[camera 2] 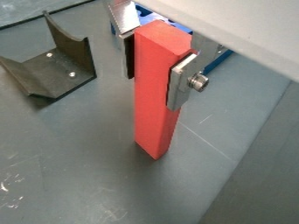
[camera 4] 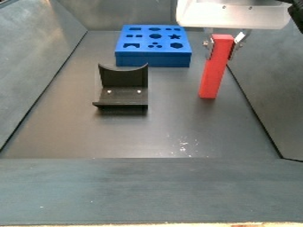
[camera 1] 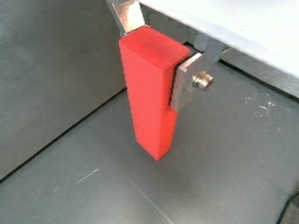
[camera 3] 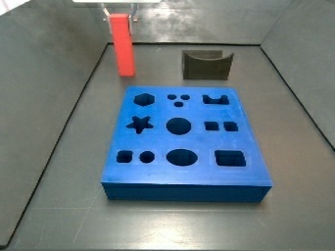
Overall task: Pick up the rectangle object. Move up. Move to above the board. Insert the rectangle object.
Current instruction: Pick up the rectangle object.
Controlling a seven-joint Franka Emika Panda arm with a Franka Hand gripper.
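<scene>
The rectangle object (camera 1: 149, 96), a tall red-orange bar, stands upright between my fingers in both wrist views (camera 2: 155, 96). My gripper (camera 1: 156, 52) is shut on its upper part; the silver finger plates press two opposite sides (camera 2: 155, 66). In both side views the bar (camera 3: 123, 49) hangs from the gripper (camera 3: 120, 15) with its lower end at or just above the grey floor; I cannot tell whether it touches. The board (camera 3: 183, 137), a thick blue slab with dark shaped cut-outs, lies flat on the floor apart from the bar (camera 4: 215, 66). The gripper (camera 4: 225, 40) is off to the board's side (camera 4: 154, 42).
The fixture (camera 3: 207, 65), a dark L-shaped bracket, stands on the floor beside one end of the board; it also shows in a side view (camera 4: 120, 89) and a wrist view (camera 2: 49, 66). Grey walls enclose the floor. A strip of the blue board (camera 2: 146, 16) shows behind the fingers.
</scene>
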